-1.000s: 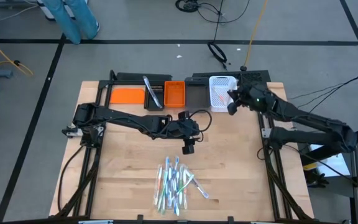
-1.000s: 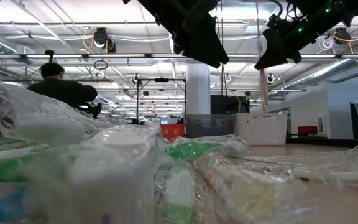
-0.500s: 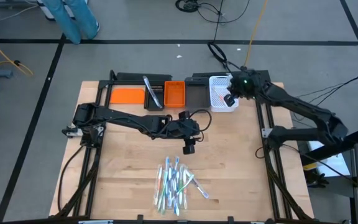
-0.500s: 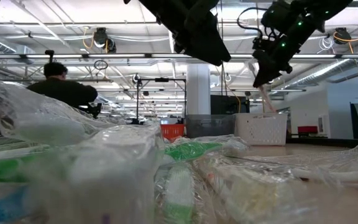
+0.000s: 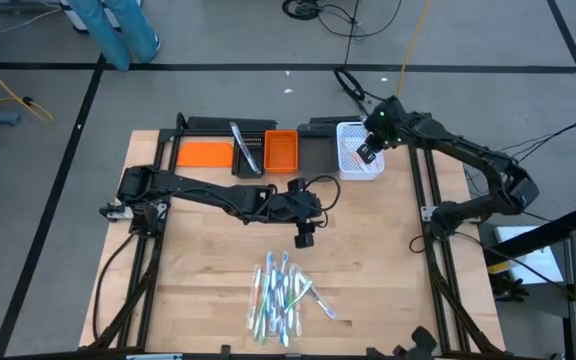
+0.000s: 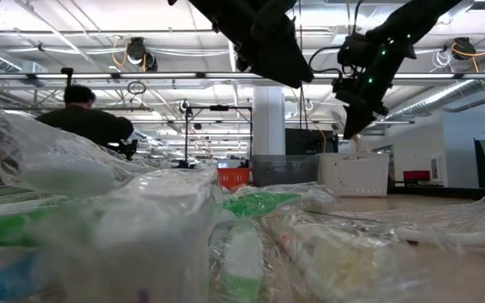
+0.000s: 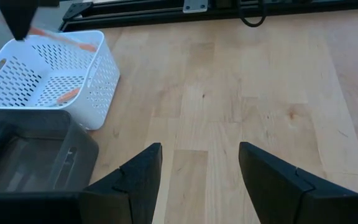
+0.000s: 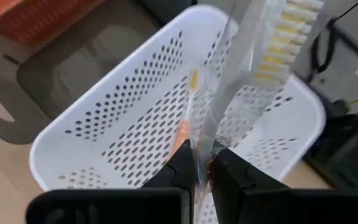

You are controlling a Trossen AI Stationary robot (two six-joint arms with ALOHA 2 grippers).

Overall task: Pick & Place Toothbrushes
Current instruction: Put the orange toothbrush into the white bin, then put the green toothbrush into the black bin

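Note:
A pile of wrapped toothbrushes, blue, green and white, lies near the table's near edge and fills the low view's foreground. My right gripper hovers over the white perforated basket at the far edge, shut on one wrapped toothbrush. Another pinkish toothbrush lies on the basket's floor. My left gripper hangs open over bare wood at mid-table, its fingers apart and touching nothing. My right gripper pinches the toothbrush between its two fingers through the clear wrapper, partway along its length. The pale bristle head sticks out beyond the fingertips. The toothbrush is lifted clear, above the basket's opening.
Along the far edge stand two orange bins, a black bin between them and a grey bin beside the white basket. Bare wood lies between the pile and the bins. A person is in the room behind.
My right gripper has moved toward the table's far edge and left, from beside the basket to above it, and has turned. The toothbrush it carries has swung from hanging upright to slanting over the basket. The left arm has kept still.

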